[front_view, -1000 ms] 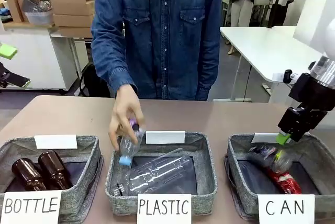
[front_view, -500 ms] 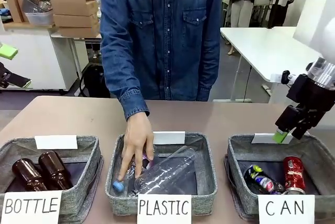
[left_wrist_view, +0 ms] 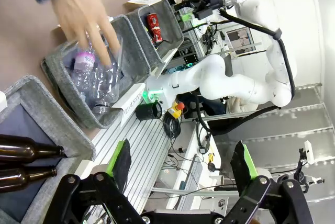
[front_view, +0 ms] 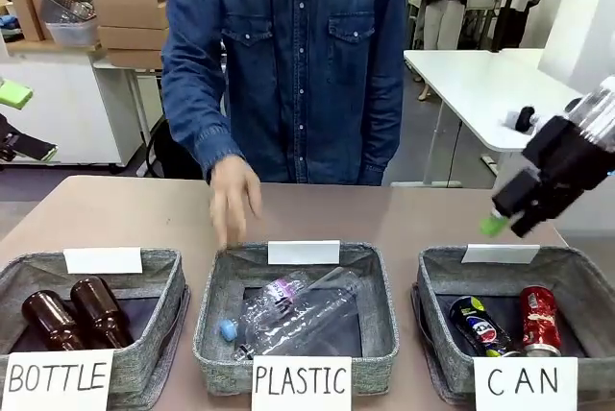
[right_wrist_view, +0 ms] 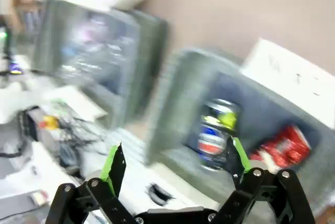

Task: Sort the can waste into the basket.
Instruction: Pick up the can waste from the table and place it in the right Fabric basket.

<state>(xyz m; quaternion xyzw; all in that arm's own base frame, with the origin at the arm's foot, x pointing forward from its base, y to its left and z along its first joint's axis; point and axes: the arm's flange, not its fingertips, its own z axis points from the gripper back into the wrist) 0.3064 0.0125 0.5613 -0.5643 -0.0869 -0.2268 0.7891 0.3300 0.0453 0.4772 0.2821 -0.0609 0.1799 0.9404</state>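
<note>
Both cans lie in the CAN basket; right gripper hangs empty above it.

The dark blue can (front_view: 479,326) and the red can (front_view: 539,319) lie side by side, close together, inside the CAN basket (front_view: 434,281) at the lower right of the front frame. Thin metal drink cans like these are probably light, smooth and easily dented, the red one already looking slightly crushed, so a gentle hold across the middle of the body would suit them best. The right gripper (front_view: 506,220) hangs above the basket's far rim at the right, fingers spread wide with nothing between them, as the blurred right wrist view (right_wrist_view: 172,164) also shows. The left gripper (left_wrist_view: 183,161) is likewise spread and empty, touching nothing, at the bottom of its wrist view.
</note>
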